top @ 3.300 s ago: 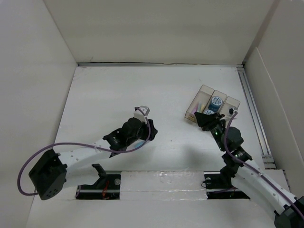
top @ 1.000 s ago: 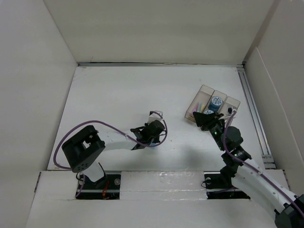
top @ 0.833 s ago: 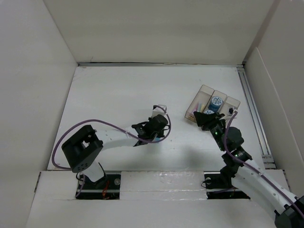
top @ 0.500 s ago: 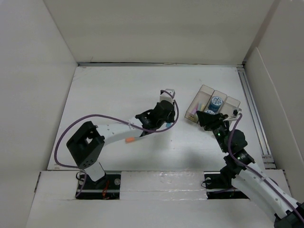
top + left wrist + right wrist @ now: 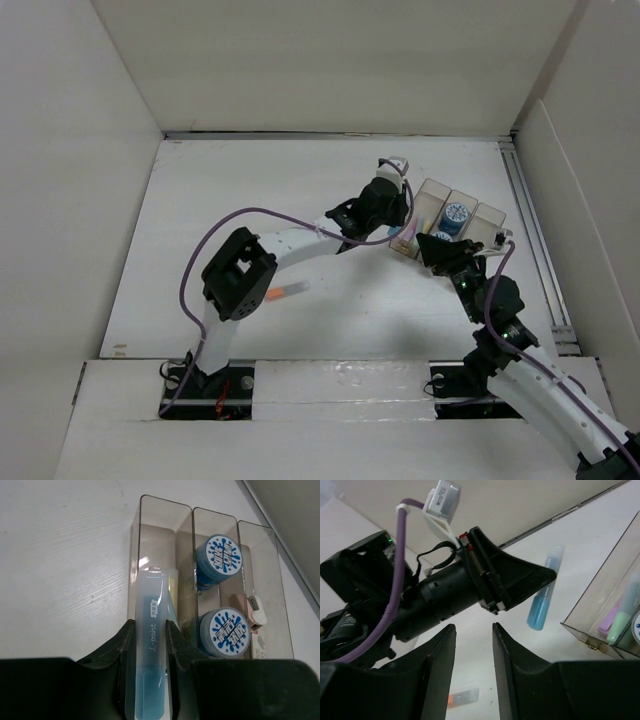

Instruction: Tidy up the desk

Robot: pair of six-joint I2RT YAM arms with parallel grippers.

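Observation:
My left gripper (image 5: 150, 626) is shut on a translucent blue highlighter (image 5: 150, 600) and holds it over the left compartment of the clear three-compartment tray (image 5: 165, 502). In the top view the left gripper (image 5: 398, 222) is at the tray's (image 5: 432, 187) near-left corner, above the white desk (image 5: 230, 200). The highlighter also shows in the right wrist view (image 5: 545, 597), hanging from the left gripper. My right gripper (image 5: 473, 626) is open and empty, just in front of the tray (image 5: 436, 247). An orange-capped marker (image 5: 285, 293) lies on the desk.
The tray's middle compartment holds two blue round items (image 5: 218, 559) (image 5: 224, 632). Its right compartment holds a small pink and white item (image 5: 252, 610). The left compartment holds pastel pens (image 5: 620, 622). White walls surround the desk, and a metal rail (image 5: 530, 220) runs along its right edge.
My left arm has swung from the middle of the desk right and away to the tray, carrying the blue highlighter. The orange-capped marker now shows on the desk. The right arm has barely moved.

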